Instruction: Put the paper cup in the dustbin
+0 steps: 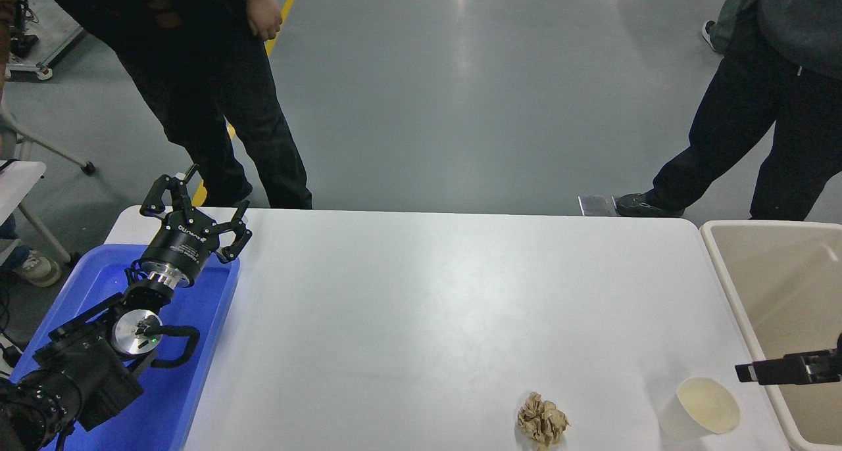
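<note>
The paper cup [701, 408] stands upright with its mouth open near the table's front right corner, white outside and cream inside. The beige dustbin [787, 286] stands just off the table's right edge, right of the cup. My right gripper [750, 372] comes in from the right edge over the dustbin's rim, slightly above and right of the cup and apart from it. Only a black tip shows. My left gripper [217, 189] is parked at the far left over the blue tray, open and empty.
A crumpled brown paper ball [543, 421] lies on the table left of the cup. A blue tray [197, 346] sits at the table's left end under the left arm. Two people stand beyond the far edge, one at the top left and one at the top right.
</note>
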